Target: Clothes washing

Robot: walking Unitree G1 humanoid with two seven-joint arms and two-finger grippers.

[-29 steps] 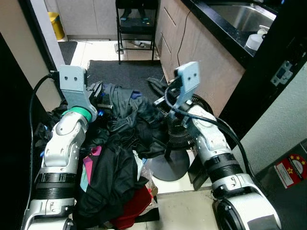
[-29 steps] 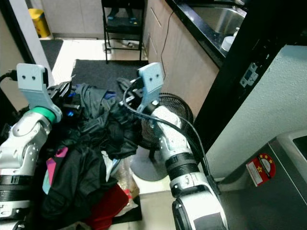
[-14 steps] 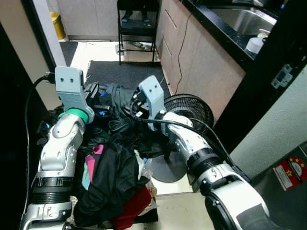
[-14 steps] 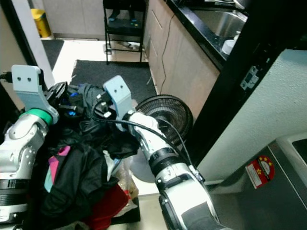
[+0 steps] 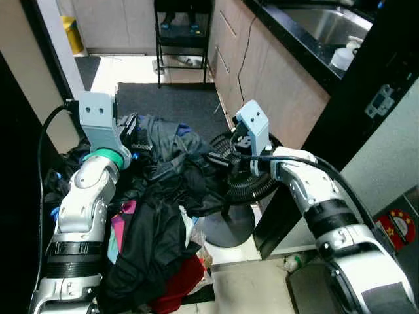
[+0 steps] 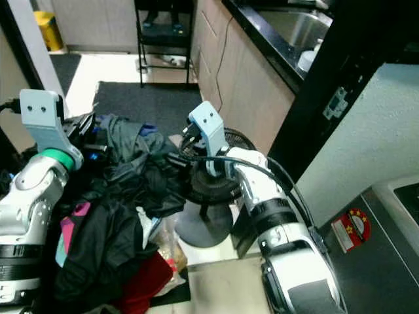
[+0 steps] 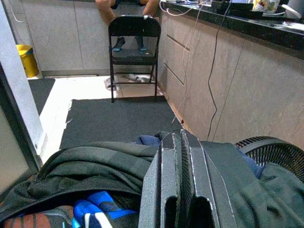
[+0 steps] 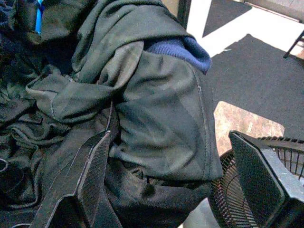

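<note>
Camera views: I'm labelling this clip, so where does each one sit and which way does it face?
Left eye and right eye views: on the head, looking forward and down at the clothes pile and black fan; both silver arms show, left tool and right tool.
Left wrist view: along the left tool's shut fingers, over the clothes toward a folding chair.
Right wrist view: between the right tool's open fingers, at the dark garment.
Shared: the fan and the pile appear in every view.
</note>
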